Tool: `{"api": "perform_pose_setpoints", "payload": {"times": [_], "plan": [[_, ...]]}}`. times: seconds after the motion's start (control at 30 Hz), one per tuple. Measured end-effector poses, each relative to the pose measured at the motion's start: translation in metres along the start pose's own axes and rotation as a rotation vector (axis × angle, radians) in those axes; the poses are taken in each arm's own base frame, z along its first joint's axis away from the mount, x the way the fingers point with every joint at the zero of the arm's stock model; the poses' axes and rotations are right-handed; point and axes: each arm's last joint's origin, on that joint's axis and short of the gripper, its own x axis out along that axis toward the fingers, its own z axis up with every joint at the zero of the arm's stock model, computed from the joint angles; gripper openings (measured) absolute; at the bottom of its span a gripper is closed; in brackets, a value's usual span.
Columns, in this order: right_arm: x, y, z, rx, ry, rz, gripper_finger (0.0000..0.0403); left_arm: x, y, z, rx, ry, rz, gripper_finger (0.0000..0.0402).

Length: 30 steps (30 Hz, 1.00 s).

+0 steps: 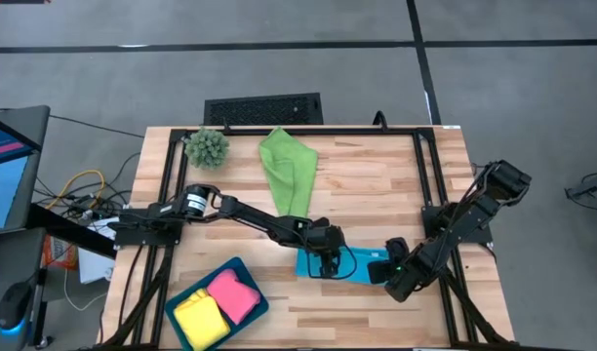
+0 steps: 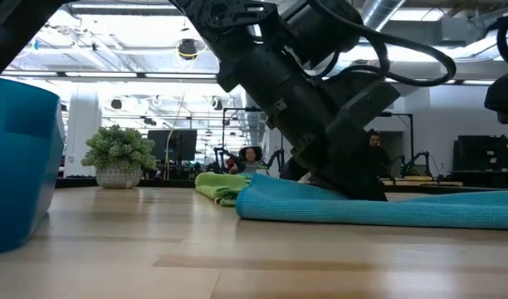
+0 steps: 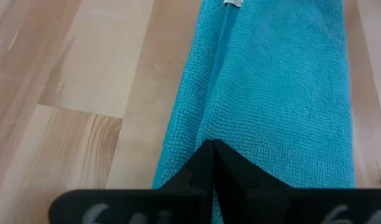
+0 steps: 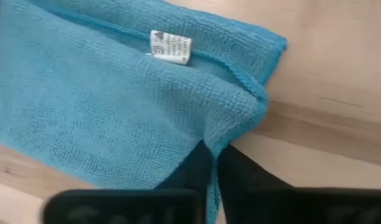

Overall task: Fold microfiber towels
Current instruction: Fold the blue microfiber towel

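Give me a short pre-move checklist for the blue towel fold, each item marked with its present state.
1. Left tool pressed shut on the blue towel: ok.
2. Right tool pinching the towel's corner: ok.
3. Towel already doubled, label on top: ok.
4. Pink towel and yellow towel stowed in the tray: ok.
5. Green towel folded: not ok, still loose.
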Motion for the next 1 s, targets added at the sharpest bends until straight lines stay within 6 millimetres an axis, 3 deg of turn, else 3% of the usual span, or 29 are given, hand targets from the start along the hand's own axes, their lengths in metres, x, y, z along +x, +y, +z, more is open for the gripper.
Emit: {"api": "perform_pose_setpoints", "payload": {"times": [0.13, 0.37, 0.67, 0.83, 1.0], "plan": [[-0.001, 0.001, 0.001, -0.027, 0.002, 0.011, 0.0012, -0.001, 0.005, 0.003, -0.011, -0.008, -0.005, 0.0], [-0.016, 0.009, 0.001, -0.045, -0.015, 0.044, 0.0009, -0.006, 0.006, 0.017, -0.028, 0.043, -0.017, 0.0], [-0.031, 0.032, 0.005, -0.091, -0.014, 0.104, 0.0013, -0.032, -0.002, 0.042, 0.038, 0.177, 0.056, 0.0], [-0.038, 0.043, 0.009, -0.127, -0.026, 0.14, 0.001, -0.054, -0.011, 0.046, 0.088, 0.324, 0.04, 0.0], [-0.044, 0.054, 0.014, -0.171, -0.028, 0.172, 0.0013, -0.097, -0.042, 0.047, 0.198, 0.348, 0.023, 0.0]]}}
